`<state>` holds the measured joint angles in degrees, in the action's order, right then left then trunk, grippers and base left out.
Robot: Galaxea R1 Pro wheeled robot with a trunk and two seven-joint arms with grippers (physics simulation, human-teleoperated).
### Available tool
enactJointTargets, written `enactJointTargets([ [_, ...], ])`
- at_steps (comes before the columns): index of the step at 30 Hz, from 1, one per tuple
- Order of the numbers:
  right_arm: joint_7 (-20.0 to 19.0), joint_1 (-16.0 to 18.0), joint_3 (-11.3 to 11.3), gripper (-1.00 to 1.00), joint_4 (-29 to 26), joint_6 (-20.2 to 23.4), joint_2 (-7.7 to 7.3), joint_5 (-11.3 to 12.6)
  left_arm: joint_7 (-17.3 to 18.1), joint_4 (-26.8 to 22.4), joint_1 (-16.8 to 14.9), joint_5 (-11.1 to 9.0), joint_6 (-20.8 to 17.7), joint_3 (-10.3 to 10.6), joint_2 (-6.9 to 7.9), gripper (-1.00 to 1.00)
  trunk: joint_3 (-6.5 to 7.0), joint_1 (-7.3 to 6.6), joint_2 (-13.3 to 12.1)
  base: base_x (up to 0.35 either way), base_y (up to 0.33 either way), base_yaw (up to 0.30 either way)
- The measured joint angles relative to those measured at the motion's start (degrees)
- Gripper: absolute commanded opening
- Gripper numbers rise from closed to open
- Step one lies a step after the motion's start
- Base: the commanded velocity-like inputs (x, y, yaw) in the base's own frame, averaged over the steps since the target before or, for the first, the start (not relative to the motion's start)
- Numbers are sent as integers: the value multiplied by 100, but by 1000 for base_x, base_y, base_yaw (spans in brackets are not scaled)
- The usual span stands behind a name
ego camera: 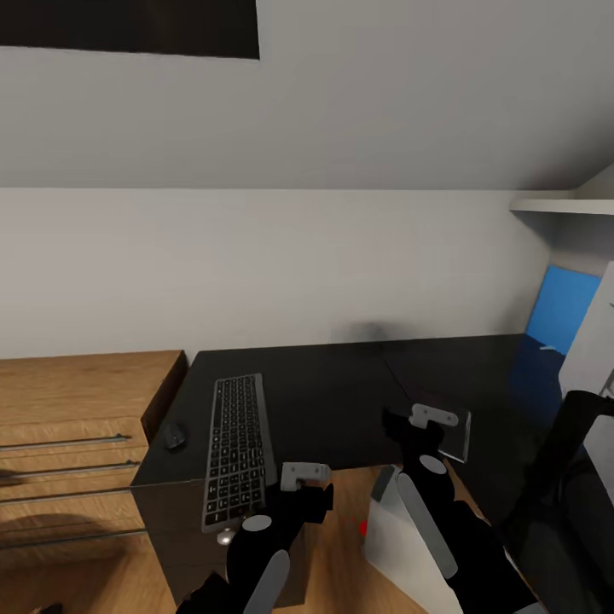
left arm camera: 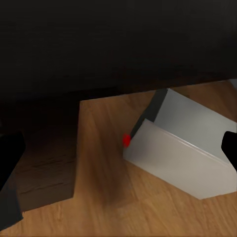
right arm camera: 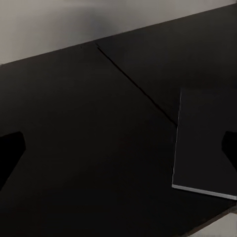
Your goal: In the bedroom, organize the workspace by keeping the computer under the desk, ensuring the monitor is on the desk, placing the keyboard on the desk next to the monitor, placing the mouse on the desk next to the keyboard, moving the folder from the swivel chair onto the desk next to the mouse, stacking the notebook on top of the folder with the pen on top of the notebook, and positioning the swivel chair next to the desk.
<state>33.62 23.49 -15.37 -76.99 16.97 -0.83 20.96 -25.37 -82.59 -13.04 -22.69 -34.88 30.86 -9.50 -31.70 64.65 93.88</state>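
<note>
Head view: spread right gripper [ego camera: 424, 426] hovers over the desk [ego camera: 341, 384], notebook [ego camera: 456, 433] just beside it

Head view: high, facing forward and down over the desk [ego camera: 341, 384] toward the wall, arms at six o'clock.
Left wrist view: low, close, facing the floor beneath the desk edge, the computer [left arm camera: 182, 153] at three o'clock.
Right wrist view: close above the desk top [right arm camera: 98, 138].
Shared: the desk.
</note>
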Motion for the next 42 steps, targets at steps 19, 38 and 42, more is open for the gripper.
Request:
enactJointTargets([
  [19,-7,0,15,100,-15,1,-34,-9,9,3,0,-1,1,5,1,100,0,-1,0,160,10,0],
  [38,-43,55,784,100,597,3,-445,-4,9,4,0,-1,1,15,1,100,0,2,0,49,0,0],
  [42,-178,170,1065,100,852,-5,-755,4,16,-1,0,0,1,17,1,100,0,2,0,0,0,0],
])
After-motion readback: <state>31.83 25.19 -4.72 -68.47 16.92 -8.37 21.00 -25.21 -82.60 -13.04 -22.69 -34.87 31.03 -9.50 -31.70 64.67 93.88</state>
